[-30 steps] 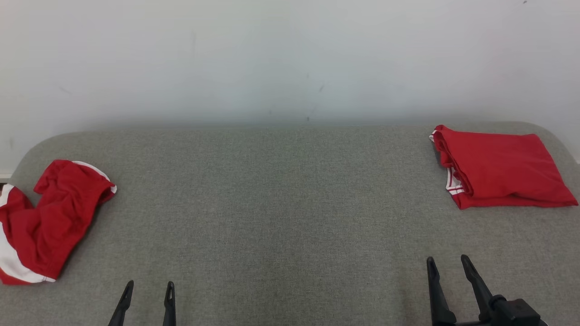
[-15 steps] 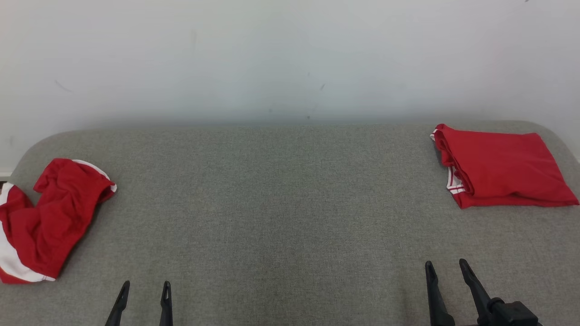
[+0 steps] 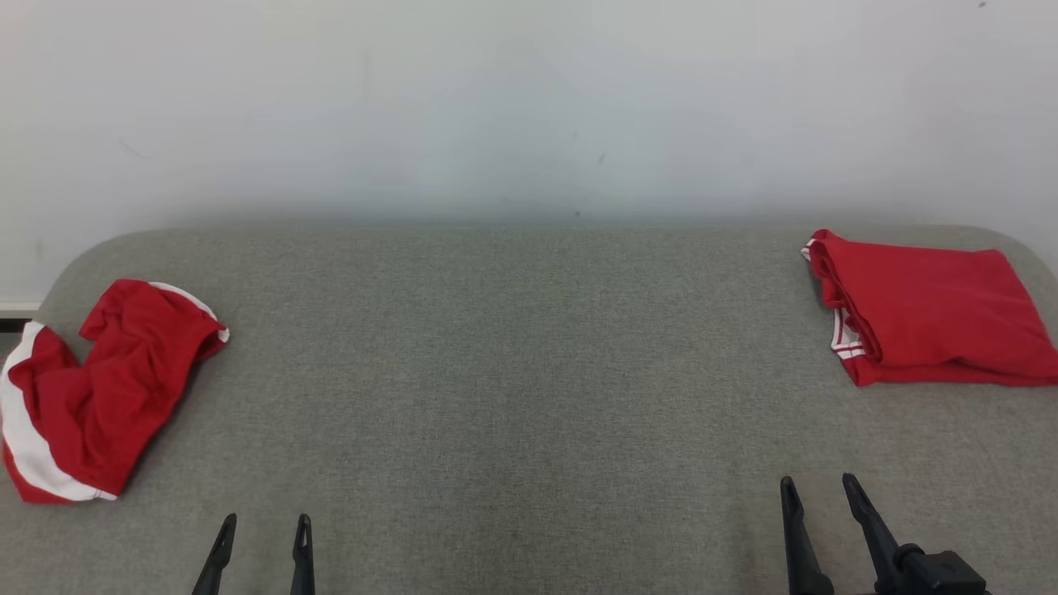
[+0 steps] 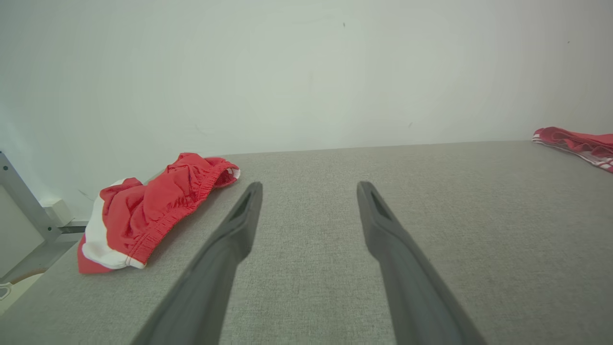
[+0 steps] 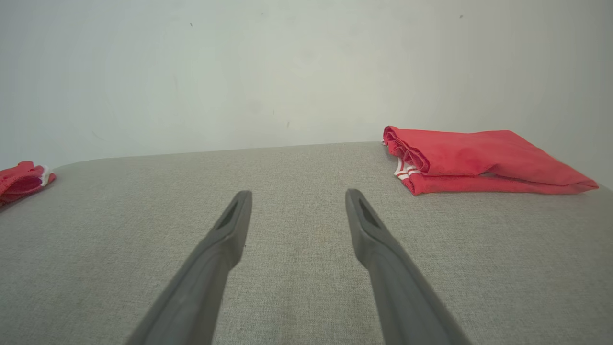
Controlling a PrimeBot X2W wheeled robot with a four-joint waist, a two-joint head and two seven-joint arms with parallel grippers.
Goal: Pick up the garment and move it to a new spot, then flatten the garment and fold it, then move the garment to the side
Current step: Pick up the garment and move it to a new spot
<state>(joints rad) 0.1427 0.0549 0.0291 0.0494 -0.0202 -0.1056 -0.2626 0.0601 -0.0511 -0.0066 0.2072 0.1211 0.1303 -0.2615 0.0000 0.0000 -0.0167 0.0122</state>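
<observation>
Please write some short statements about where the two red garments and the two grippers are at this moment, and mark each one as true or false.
1. The crumpled garment lies at the left end of the grey surface. True.
2. The right gripper holds the folded garment. False: that gripper is open and empty, and the folded garment lies apart from it at the far right.
3. The left gripper is open and holds nothing. True.
4. The two garments touch each other. False: a wide stretch of bare surface lies between them.
5. The folded garment is blue. False: it is red with white stripes at its edge.
</observation>
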